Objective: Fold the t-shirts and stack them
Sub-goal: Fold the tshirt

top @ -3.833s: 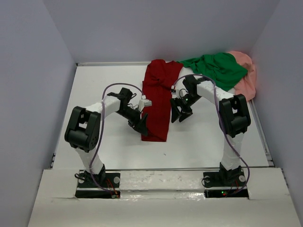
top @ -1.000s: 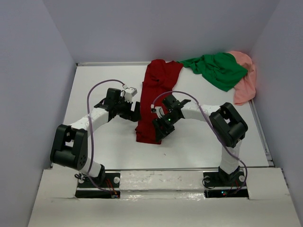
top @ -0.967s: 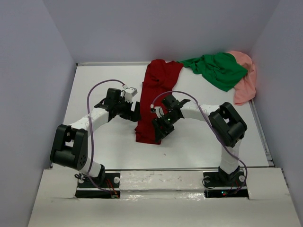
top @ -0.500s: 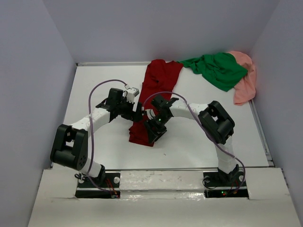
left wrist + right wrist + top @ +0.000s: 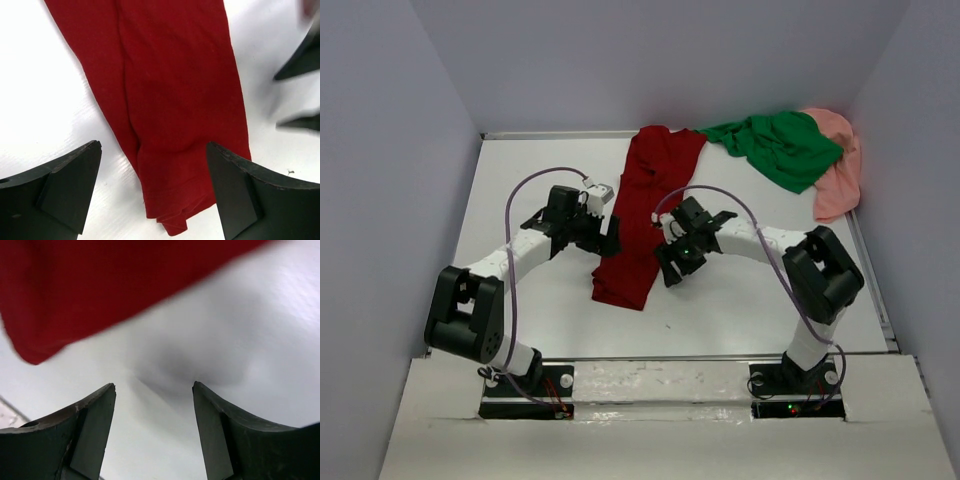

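Top external view: both arms bend inward at frame centre. There the left gripper (image 5: 608, 236) hovers spread wide above the left edge of the dark red t-shirt (image 5: 642, 212). The right gripper (image 5: 669, 270), jaws also apart and empty, sits just right of it. The green t-shirt (image 5: 775, 145) and salmon pink t-shirt (image 5: 837, 178) lie heaped upper right.

Left arm bent, I see the left gripper (image 5: 609, 236) with jaws spread wide, straddling the left edge of the dark red cloth t-shirt (image 5: 642, 200). Right gripper (image 5: 670, 268) also spread, holding nothing, just off that shirt's right edge.
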### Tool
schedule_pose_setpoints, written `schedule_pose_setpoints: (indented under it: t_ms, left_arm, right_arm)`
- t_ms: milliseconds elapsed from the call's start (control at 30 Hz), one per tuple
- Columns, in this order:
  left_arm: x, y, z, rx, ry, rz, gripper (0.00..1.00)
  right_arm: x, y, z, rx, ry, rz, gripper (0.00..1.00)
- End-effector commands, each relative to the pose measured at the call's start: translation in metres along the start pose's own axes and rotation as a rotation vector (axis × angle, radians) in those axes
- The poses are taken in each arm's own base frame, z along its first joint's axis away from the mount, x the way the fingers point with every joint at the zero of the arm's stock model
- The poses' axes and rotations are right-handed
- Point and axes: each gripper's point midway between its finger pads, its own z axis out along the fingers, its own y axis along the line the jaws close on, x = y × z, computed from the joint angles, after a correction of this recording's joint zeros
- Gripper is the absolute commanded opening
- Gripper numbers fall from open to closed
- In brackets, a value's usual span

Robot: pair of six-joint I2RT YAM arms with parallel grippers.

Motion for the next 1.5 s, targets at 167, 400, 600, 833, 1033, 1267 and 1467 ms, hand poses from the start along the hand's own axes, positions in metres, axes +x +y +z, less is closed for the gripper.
schedule_pose_setpoints:
  t_ms: [167,400,600,833,1033,1267,1467]
  left_arm:
    - [-0.054,0.000,-0.032,-0.081,-0.200,0.069,0.95]
    - [-0.067,0.035,-0.055,-0.275,-0.271,-0.001,0.94]
    - [-0.062,0.080,-0.073,-0.421,-0.273,-0.117,0.94]
    - [-0.040,0.116,-0.071,-0.506,-0.196,-0.199,0.94]
    - [-0.035,0.121,-0.067,-0.523,-0.170,-0.204,0.94]
    - [-0.035,0.122,-0.068,-0.526,-0.172,-0.201,0.94]
    - [-0.031,0.125,-0.062,-0.526,-0.155,-0.203,0.94]
  right_arm:
    - [-0.087,-0.006,-0.131,-0.096,-0.636,-0.052,0.69]
    - [-0.127,0.019,-0.127,-0.295,-0.630,-0.021,0.71]
    - [-0.133,0.040,-0.076,-0.271,-0.474,-0.036,0.71]
    - [-0.120,0.040,-0.017,-0.168,-0.274,-0.025,0.71]
    - [-0.093,0.045,0.016,-0.077,-0.107,-0.064,0.71]
    - [-0.080,0.016,0.004,0.099,-0.105,-0.057,0.70]
    - [-0.082,0.020,-0.029,0.125,-0.180,-0.094,0.71]
